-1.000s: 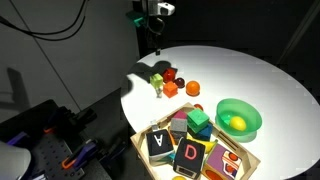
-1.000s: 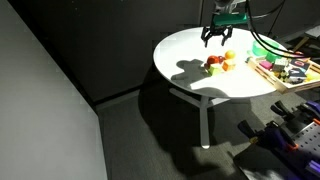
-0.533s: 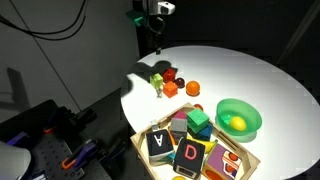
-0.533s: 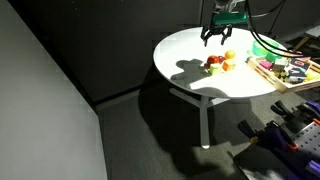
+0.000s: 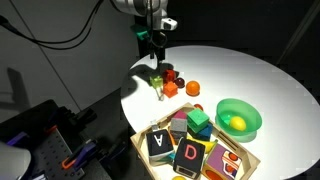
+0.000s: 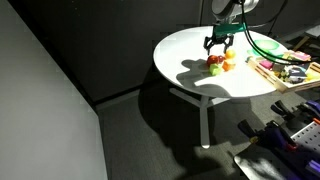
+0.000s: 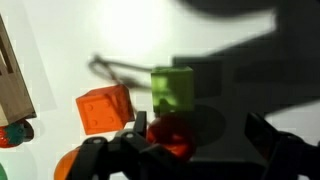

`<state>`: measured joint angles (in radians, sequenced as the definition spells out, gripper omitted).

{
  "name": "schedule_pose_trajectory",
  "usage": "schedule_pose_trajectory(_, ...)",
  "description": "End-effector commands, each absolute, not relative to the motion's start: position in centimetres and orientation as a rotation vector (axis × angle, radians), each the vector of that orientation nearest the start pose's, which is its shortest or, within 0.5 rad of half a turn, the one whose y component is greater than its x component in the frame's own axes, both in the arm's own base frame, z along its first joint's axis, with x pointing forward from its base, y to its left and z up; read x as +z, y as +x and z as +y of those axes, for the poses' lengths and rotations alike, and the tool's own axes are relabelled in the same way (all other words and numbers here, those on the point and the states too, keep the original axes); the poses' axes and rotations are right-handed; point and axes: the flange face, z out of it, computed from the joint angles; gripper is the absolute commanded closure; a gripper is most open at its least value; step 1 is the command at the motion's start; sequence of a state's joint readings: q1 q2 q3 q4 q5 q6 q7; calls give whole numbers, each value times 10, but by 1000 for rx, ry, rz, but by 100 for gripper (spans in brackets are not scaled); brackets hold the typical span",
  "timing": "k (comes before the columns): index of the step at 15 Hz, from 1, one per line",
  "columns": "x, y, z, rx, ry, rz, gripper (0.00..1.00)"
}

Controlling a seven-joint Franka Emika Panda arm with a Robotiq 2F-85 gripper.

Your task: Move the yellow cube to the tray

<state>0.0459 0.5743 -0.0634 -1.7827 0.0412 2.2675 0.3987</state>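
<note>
The yellow cube (image 7: 172,88), a small yellow-green block, stands on the white round table just ahead of my fingers in the wrist view. It also shows in both exterior views (image 5: 159,89) (image 6: 215,70). My gripper (image 7: 196,142) is open and empty, hovering low over the cluster of small objects (image 5: 157,62) (image 6: 217,50). A red ball (image 7: 170,134) lies by my left finger, nearer than the cube. The light-wood tray (image 5: 243,160) holds several blocks; its rim also shows in an exterior view (image 6: 272,76) and the wrist view (image 7: 12,85).
An orange cube (image 7: 103,108) sits left of the yellow cube, with an orange ball (image 7: 66,166) near it. A green bowl (image 5: 238,118) with a round yellow thing stands beside the tray. The table edge (image 5: 128,100) is close to the cluster.
My gripper has come down from high above the table toward the cluster of small objects. The objects have not moved.
</note>
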Motion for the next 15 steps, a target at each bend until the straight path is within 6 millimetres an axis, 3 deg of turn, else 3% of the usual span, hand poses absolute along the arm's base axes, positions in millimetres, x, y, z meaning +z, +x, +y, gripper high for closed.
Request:
schedule_pose_trajectory(1,207,658,-11,114,-3090,633,0)
schedule_pose_trajectory(8,174,656,-11,123,-3106,621,0)
schedule_pose_trajectory(15,156,657,-11,154,-3114,621,0)
